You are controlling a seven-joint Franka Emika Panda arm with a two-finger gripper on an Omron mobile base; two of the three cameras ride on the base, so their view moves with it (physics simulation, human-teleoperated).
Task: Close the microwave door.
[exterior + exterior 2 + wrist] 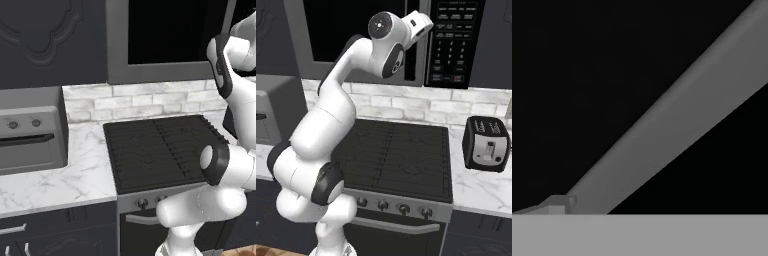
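Note:
The microwave (453, 45) hangs above the stove, its black button panel at the right. The microwave door (356, 30), a grey frame around black glass, lies nearly flat against the unit's front, and I cannot tell whether a gap remains. It also spans the top of the left base view, microwave door (165, 35). My gripper (424, 21) is raised against the door's right edge beside the button panel, its fingers hidden behind the hand. Up close, the door's grey frame (677, 120) runs as a diagonal band between black areas.
The black stove top (160, 150) lies straight below, with knobs along its front. A grey two-knob toaster oven (30, 137) stands on the marble counter (75, 175) to the left. A small black toaster (486, 142) stands to the right. White brick wall behind.

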